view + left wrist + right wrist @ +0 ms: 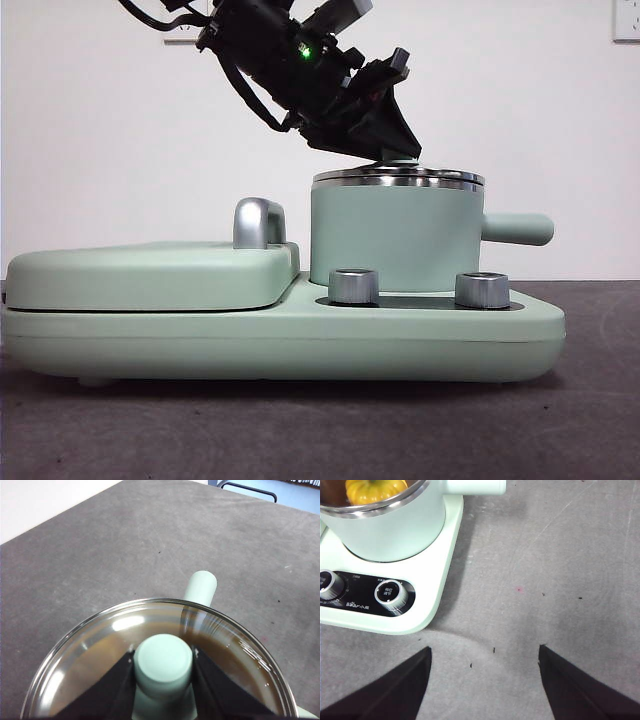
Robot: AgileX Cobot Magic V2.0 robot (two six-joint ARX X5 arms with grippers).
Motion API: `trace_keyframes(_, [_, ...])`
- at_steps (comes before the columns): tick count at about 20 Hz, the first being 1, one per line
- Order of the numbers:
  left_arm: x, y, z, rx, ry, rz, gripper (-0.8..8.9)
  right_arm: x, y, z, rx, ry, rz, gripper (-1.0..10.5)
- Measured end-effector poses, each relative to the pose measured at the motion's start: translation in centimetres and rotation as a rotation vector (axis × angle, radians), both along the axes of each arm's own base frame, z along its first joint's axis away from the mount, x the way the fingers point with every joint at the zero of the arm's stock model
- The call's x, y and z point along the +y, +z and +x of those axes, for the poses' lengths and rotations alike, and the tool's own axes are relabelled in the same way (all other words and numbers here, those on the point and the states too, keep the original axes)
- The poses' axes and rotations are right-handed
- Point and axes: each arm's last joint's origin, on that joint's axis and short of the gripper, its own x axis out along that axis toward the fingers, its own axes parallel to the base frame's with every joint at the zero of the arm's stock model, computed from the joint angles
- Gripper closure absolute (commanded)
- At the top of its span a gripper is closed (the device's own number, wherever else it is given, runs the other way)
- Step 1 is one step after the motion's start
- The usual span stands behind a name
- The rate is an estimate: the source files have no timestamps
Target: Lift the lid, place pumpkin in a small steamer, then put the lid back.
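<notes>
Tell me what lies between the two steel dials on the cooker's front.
Only a bare strip of black control panel with small print separates the two dials in the right wrist view; the front view agrees, with nothing standing there.

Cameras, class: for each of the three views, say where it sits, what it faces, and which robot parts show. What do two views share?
Front view: low, level across the table; left tool on the lid of the small steamer.
Left wrist view: looks down on the lid; jaws flank its knob.
Right wrist view: looks down; jaws open, over the table; pumpkin in the steamer.
Shared: steamer handle.
</notes>
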Motion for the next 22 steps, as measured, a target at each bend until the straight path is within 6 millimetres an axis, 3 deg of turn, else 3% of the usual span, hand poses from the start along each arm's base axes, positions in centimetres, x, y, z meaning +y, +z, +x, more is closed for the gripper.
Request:
trace_keyframes(3, [0.2,0.0,0.1,0.008,0.0,0.002,7.88,0.0,0.0,0.0,0.0,0.0,0.0,6.2])
trace_keyframes(8, [0.2,-0.1,0.1,0.012,0.001,0.004,5.5,0.0,0.0,0.0,0.0,0.0,0.0,6.2])
trace_keyframes(13, [0.7,0.1,0.0,0.036,0.009,0.023,5.5,0.0,0.0,0.0,0.0,0.0,0.0,6.2])
trace_keyframes(17, [3.0,2.6,-0.7,0.066,0.059,0.0,5.51,0.0,0.0,0.0,-0.004,0.0,0.003,6.2])
trace_keyframes(20, [5.2,5.4,-1.4,0.136,0.045,-0.125,5.51,0.1,0.2,0.1,-0.023,0.001,0.015,6.2])
trace_keyframes(22, [6.7,6.3,-1.5,0.221,0.06,-0.189,5.61,0.2,0.3,0.2,-0.037,0.008,0.018,6.2])
